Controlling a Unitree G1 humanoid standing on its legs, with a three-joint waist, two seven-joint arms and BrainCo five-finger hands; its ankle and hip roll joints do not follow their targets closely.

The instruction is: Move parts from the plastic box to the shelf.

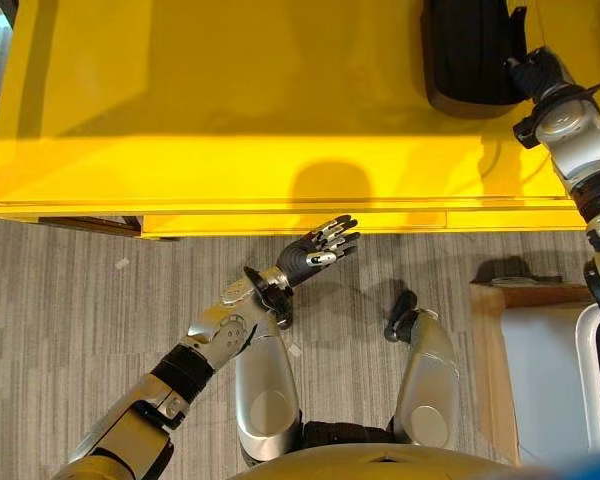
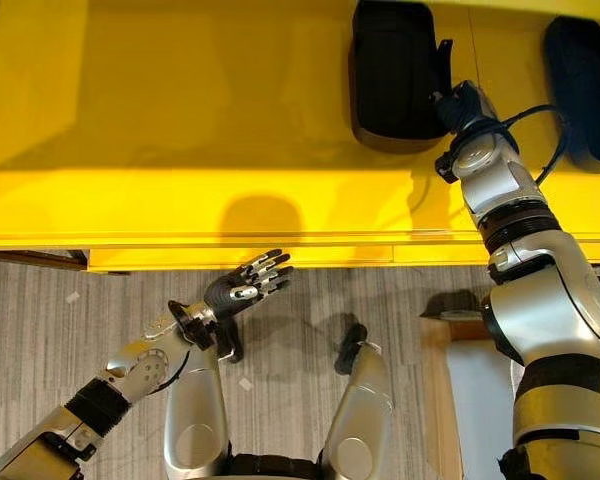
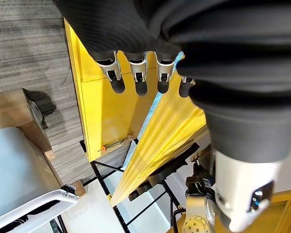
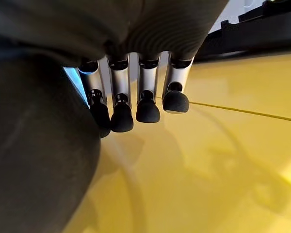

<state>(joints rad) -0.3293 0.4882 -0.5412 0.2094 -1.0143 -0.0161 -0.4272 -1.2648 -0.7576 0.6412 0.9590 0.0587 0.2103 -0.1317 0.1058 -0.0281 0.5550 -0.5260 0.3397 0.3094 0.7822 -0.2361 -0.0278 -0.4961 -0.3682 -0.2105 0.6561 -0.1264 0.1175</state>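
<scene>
My left hand (image 1: 320, 250) hangs before the yellow shelf (image 1: 230, 100), fingers (image 3: 137, 80) relaxed, empty. My right hand's fingers (image 4: 148, 109) are nearly closed over the shelf, beside a black part (image 2: 395, 70).

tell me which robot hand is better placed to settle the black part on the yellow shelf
Right. The right robot hand is up over the yellow shelf beside the black part; the left robot hand hangs open below the shelf edge.

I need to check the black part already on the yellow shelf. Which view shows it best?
The right eye view: the whole black part lies on the yellow shelf, the right hand at its edge. The left eye view crops its top. The right wrist view catches a dark edge, hard to identify.
</scene>
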